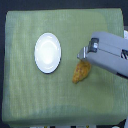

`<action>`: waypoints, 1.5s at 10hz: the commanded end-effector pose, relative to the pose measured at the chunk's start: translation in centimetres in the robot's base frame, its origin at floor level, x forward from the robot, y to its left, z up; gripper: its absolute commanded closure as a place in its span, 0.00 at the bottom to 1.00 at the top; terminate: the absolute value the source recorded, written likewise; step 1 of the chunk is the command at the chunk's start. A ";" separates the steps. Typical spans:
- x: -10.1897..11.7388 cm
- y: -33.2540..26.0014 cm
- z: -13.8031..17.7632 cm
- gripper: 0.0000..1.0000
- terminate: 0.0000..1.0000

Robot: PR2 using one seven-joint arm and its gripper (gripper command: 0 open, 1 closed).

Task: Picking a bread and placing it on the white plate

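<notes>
The bread (pixel 80 72) is an oval golden-orange piece lying on the green cloth, to the exterior view's right of centre. The white plate (pixel 47 52) sits bare on the cloth to the exterior view's left of the bread, a short gap apart. My gripper (pixel 84 53) comes in from the exterior view's right edge on a grey arm. Its fingertips hover over the upper end of the bread. The fingers are small and blurred, and I cannot make out whether they are open or shut. The lower part of the bread is uncovered.
A green cloth (pixel 30 95) covers the whole table. The grey arm (pixel 112 55) spans the exterior view's right side above the cloth. Dark floor shows beyond the cloth's bottom edge.
</notes>
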 end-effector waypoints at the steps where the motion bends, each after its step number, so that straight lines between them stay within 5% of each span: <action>1: -0.4 1.3 -3.6 0.00 0.00; 5: -2.3 0.2 -3.8 0.00 0.00; 6: -2.6 0.2 -3.6 1.00 0.00; 15: -1.2 1.5 -1.8 1.00 0.00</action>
